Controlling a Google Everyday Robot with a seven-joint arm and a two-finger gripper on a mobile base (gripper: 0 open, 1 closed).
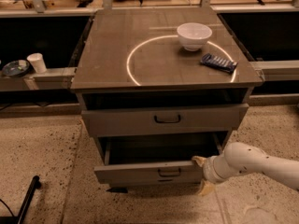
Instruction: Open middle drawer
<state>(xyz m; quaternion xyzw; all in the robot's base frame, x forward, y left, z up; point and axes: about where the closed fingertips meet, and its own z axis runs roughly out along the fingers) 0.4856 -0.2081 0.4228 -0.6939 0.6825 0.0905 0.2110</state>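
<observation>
The middle drawer (140,172) is a grey flat front with a small black loop handle (169,172). It is pulled out well beyond the drawer above it, and its dark inside shows. My gripper (202,174) is at the right end of this drawer front, on a white arm coming in from the right. Its fingers are spread, one tan fingertip (198,160) at the panel's top edge and the other below its bottom edge. The top drawer (121,122) with its own handle stands slightly out. The bottom drawer is hidden under the middle one.
On the cabinet top (117,55) stand a white bowl (194,34) and a dark blue packet (218,62). A white cup (36,62) and a dish (15,68) sit on a ledge at the left. A black bar (25,197) lies on the speckled floor at lower left.
</observation>
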